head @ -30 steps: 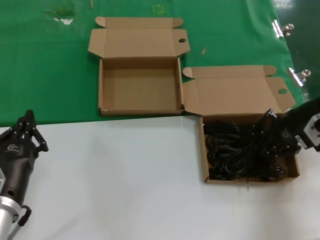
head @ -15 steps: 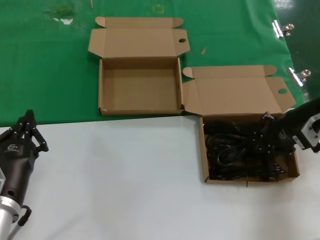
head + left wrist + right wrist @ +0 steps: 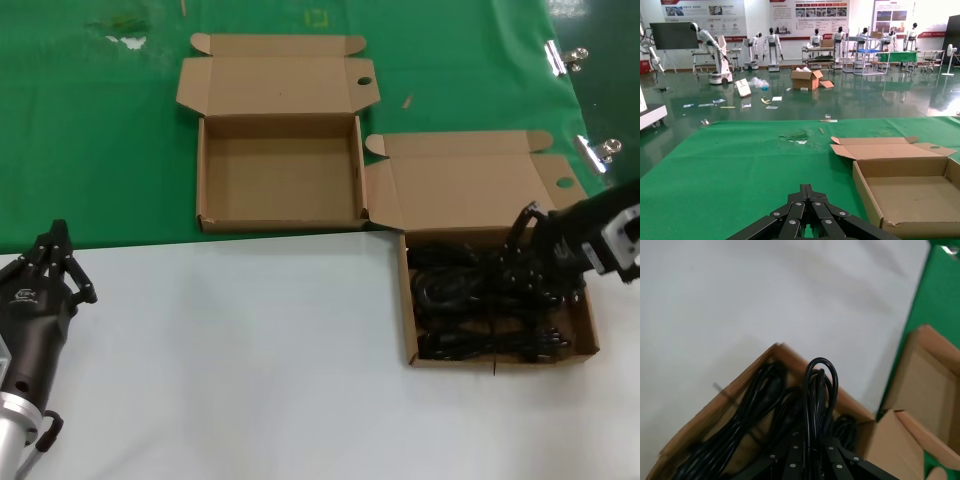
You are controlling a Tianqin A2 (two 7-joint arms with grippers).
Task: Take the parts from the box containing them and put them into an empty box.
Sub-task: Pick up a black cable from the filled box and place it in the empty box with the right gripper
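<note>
The box containing the parts [image 3: 408, 322] lies at the right on the white table, its lid [image 3: 470, 190] folded back. Black coiled power cords [image 3: 465, 300] fill it. My right gripper [image 3: 527, 238] reaches in from the right over the box's far right part and is shut on one cord bundle [image 3: 819, 385], whose loop sticks out past the fingertips in the right wrist view. The empty box [image 3: 280, 175] stands open on the green cloth at the back, left of the full one. My left gripper [image 3: 57, 238] is parked at the near left, shut and holding nothing.
A green cloth [image 3: 90, 150] covers the back half of the table; the front half is a white surface [image 3: 250, 360]. Two metal clips [image 3: 565, 57] [image 3: 600, 152] hold the cloth at the right edge. The two boxes almost touch at their corners.
My right gripper has risen and shifted toward the far side of the full box, taking a cord bundle with it. The cords in the box have shifted. The left arm has not moved.
</note>
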